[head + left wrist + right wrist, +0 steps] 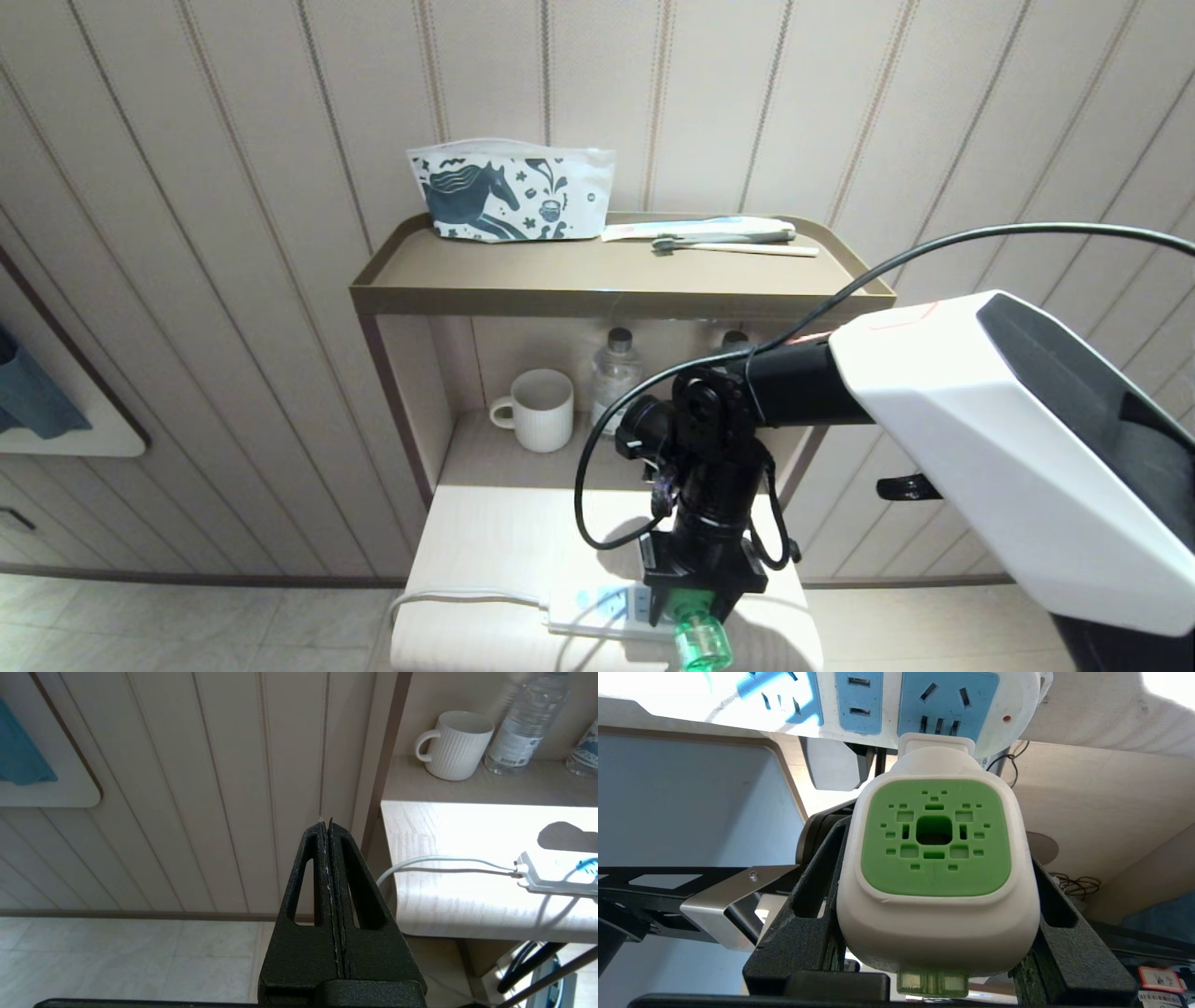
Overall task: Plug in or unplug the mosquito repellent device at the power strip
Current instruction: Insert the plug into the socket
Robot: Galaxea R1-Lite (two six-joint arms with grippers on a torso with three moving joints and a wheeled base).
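Black right fingers [934, 914] pinch the mosquito repellent device [936, 858], hiding its sides; left fingers [329, 868] pressed together.

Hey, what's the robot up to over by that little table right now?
The right gripper is clamped on the white mosquito repellent device with the green centre, holding it at the end socket of the white power strip with light-blue panels. Whether the plug is fully seated is unclear. The left gripper is shut and idle, off to the table's side.

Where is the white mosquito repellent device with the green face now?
In the head view, the white and green mosquito repellent device sits bottom centre, held by the right gripper at the white power strip.
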